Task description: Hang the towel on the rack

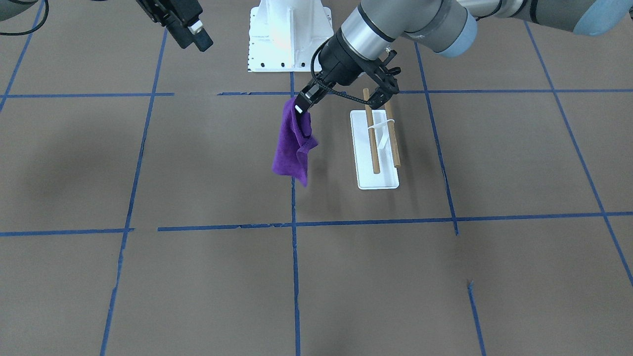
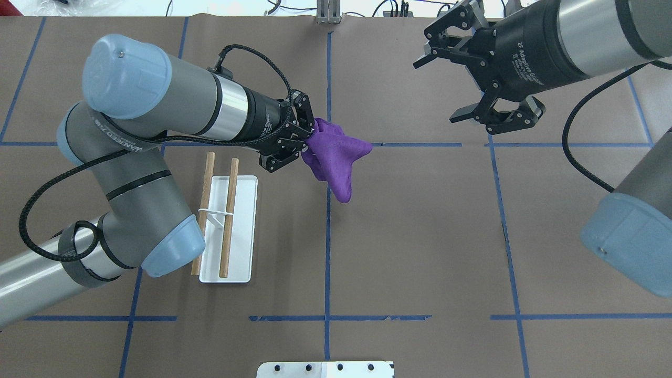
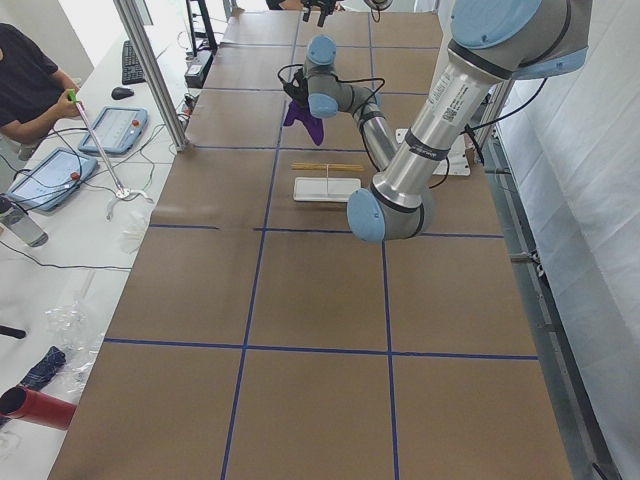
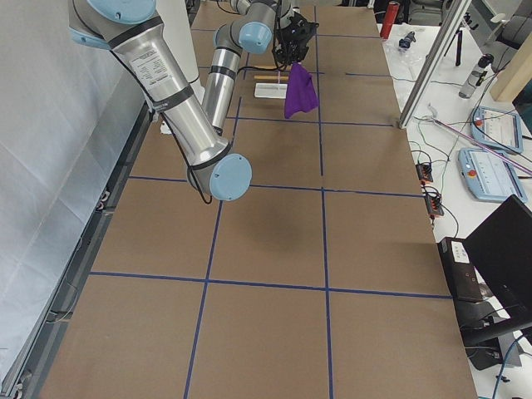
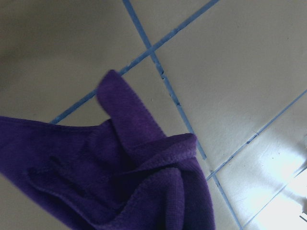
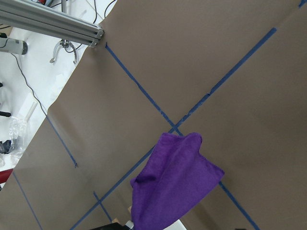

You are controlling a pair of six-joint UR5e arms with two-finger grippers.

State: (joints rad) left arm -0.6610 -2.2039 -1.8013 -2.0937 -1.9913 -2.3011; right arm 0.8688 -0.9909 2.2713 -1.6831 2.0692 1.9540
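- The rack (image 2: 242, 226) stands with both rods bare. It looks pretty light, so a dragging cloth could shove or tip it.
- The left gripper (image 2: 307, 143) has its fingers clamped on a bunched corner of the towel (image 2: 336, 157), which hangs in the air just beside the rack. Wadded up like that, it might slide right off a rod.
- The right gripper (image 2: 436, 90) hovers well apart, fingers spread and empty, so nothing is flattening the cloth.

A flat brown table top (image 1: 198, 296) is being divided into squares by blue tape lines (image 1: 295, 277). In the exterior left view, a white cloth curtain (image 3: 590, 250) is being shown at 3 o'clock. A white side desk (image 3: 90, 230) is being brightly lit at 9 o'clock, beside a grey aluminium post (image 3: 151, 70).
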